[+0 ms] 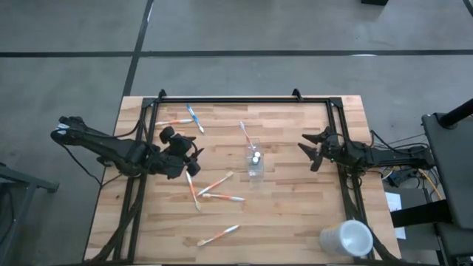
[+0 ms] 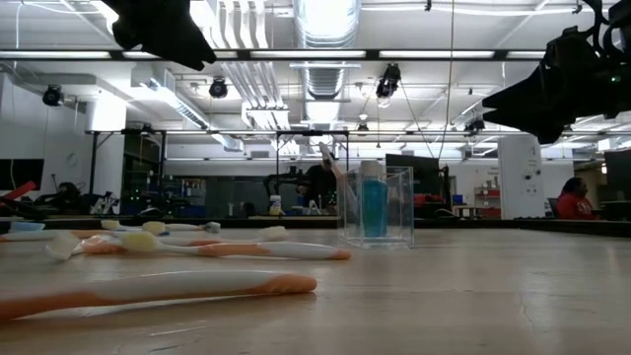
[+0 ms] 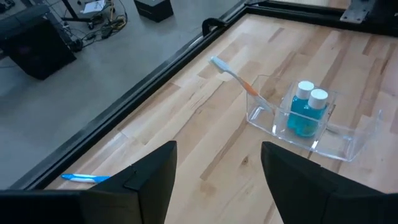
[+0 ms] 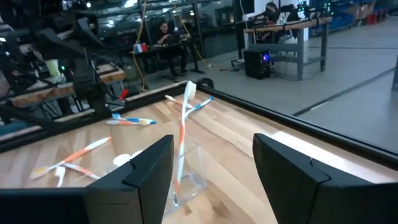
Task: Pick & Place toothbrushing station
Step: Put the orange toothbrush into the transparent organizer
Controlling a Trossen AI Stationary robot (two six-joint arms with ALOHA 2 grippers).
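We saw both pincers empty and spread: the left pincer (image 1: 194, 157) above loose toothbrushes (image 1: 214, 184), the right pincer (image 1: 310, 150) beside the clear cup (image 1: 255, 162) mid-desk (image 1: 295, 214), holding blue tubes (image 3: 307, 111). We judged a careless approach could topple that light cup.

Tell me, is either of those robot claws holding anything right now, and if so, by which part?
Nothing is held. The left gripper and the right gripper both hang open and empty above the table, on either side of the clear cup.
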